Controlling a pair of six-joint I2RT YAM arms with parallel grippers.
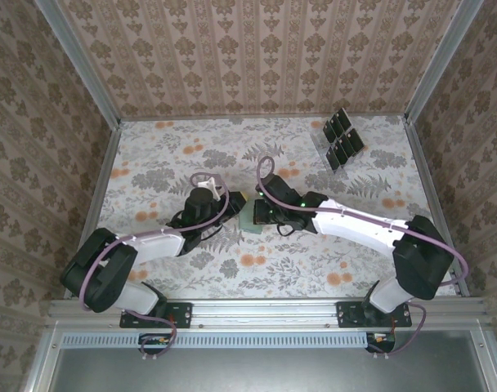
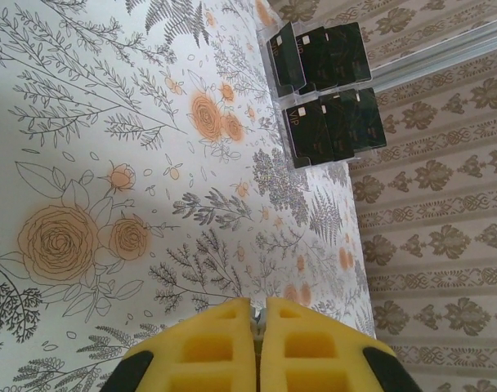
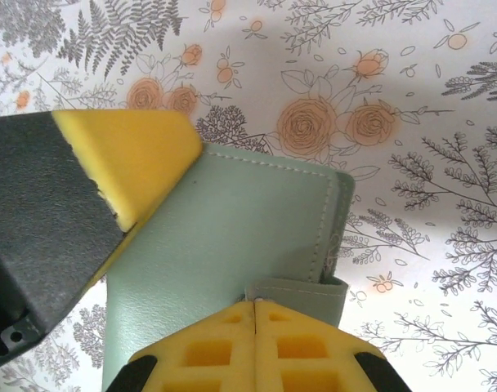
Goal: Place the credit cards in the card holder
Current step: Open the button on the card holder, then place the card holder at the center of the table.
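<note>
Nearest to you, the right gripper [image 3: 255,306] has its yellow jaws pressed together on a small flap at the right edge of the card holder [image 3: 232,237]. The left gripper [image 2: 258,306] comes in from the holder's left. Its jaws are closed too, and one pad lies over the holder's far-left corner, so it looks pinched there.

The holder sits between the two grippers at mid-counter. It is stitched, matte and grey-green, and you should expect it to be light and soft, so the flap will fold or pull rather than lever. Grip it by a seamed edge, not the middle, and keep the pocket mouth free.

The credit cards [image 2: 322,90] are well apart from the holder, beyond it and to its right. They stand tilted in two rows on a clear tiered rack [image 2: 301,163]. They look thin, stiff, glossy and probably slippery, so take one by its raised top edge, pinching across the faces.

The cards stand close together, so a wide jaw may nudge its neighbours, and the light rack could slide on the counter [image 1: 191,155]. Both arms crowd over the holder, and you will have to free one of them to fetch a card.
</note>
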